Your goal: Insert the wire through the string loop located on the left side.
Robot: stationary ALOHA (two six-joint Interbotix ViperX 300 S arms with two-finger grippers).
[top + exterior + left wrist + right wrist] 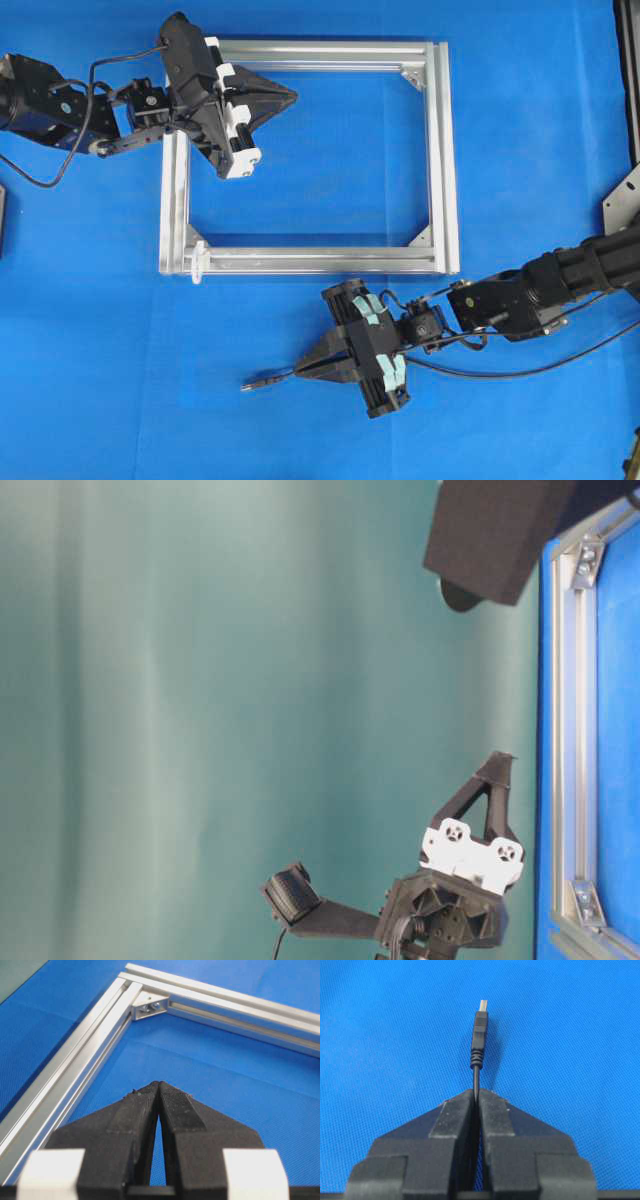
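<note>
Right wrist view: jaws clamped on the wire (476,1077).

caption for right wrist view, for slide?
Right claw shut on the wire, plug tip protruding ahead over the blue mat.

Left hand (290,96) is closed and apparently empty; right hand (305,368) is clamped, fingers together.

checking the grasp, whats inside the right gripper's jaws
The right gripper is shut on the wire; its plug sticks out ahead. The clamped stretch is hidden between the fingers.
</note>
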